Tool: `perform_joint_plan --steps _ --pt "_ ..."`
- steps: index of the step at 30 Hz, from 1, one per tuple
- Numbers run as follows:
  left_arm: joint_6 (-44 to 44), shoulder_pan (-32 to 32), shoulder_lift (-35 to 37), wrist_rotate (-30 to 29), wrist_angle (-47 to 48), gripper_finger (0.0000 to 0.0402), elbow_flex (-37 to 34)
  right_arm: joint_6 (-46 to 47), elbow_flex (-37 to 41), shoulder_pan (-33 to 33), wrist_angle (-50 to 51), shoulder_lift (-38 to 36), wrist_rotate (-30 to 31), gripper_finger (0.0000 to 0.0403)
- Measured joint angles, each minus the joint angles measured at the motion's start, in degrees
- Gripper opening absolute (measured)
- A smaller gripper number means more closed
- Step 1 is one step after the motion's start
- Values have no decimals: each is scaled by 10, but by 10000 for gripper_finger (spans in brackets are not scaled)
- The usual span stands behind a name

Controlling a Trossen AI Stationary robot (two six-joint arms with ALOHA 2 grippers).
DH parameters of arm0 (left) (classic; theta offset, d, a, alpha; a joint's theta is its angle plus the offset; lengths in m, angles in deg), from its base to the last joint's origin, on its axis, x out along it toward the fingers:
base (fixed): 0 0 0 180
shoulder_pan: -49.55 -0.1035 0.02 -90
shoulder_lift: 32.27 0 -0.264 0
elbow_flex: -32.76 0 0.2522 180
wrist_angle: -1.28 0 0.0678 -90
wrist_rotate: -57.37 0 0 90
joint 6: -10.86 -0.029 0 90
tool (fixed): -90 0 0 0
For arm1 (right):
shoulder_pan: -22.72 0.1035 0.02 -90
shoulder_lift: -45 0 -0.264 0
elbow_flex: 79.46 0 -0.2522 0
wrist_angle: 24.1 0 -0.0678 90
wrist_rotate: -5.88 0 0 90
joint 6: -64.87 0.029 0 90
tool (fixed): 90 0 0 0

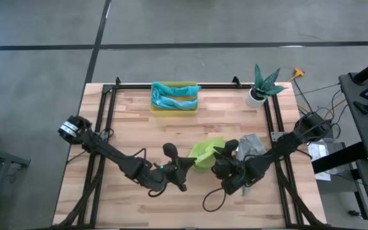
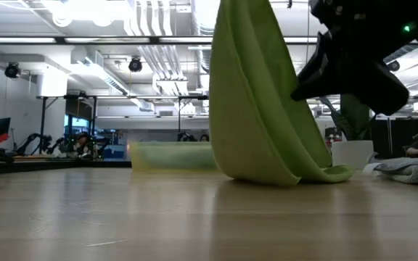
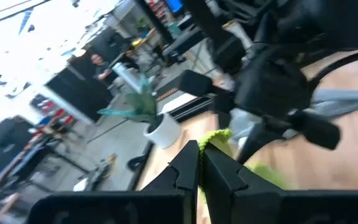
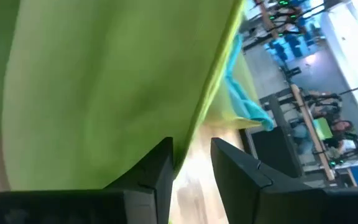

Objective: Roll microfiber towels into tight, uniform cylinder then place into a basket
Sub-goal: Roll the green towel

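Left gripper, lower centre, pinched shut on lime green towel; towel hangs upright between my grippers, right gripper parted beside it.

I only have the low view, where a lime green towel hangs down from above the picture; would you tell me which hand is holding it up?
Observer: It looks like the left hand. Its wrist view shows the fingers shut, with the lime green towel at their tips.
Operator: Thank you. What is the right hand doing?
Observer: The right hand sits close against the towel's hanging edge. Its fingers are apart and grip nothing that I can see.
Operator: Is anything in the basket yet?
Observer: Yes. Seen from above, the basket already holds the teal and light blue towels.
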Motion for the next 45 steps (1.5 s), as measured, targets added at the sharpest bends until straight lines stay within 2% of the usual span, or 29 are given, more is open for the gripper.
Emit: perform_joint_plan --steps 4,9,12,15,23,30,36,45 --pt "-12 11 2 -52 0 0 0 -12 2 -5 0 0 -27 89" --pt "-16 23 6 -61 0 0 0 -8 12 -13 -4 0 -31 73" --pt "-16 29 11 -68 -2 0 0 -7 28 -21 -18 0 -53 69" --pt "-16 34 12 -71 0 0 0 -10 49 -28 -29 0 -90 70" --pt "-16 36 16 -72 0 0 -1 -10 84 -34 -53 0 -94 86" --pt "-15 35 16 -73 0 0 -4 -62 85 -34 -139 0 -155 86" --pt "-18 36 17 -113 1 0 -9 -51 82 -29 -163 0 -211 87" --pt "-18 35 20 -142 18 0 -12 -33 82 -23 -171 0 -242 87"
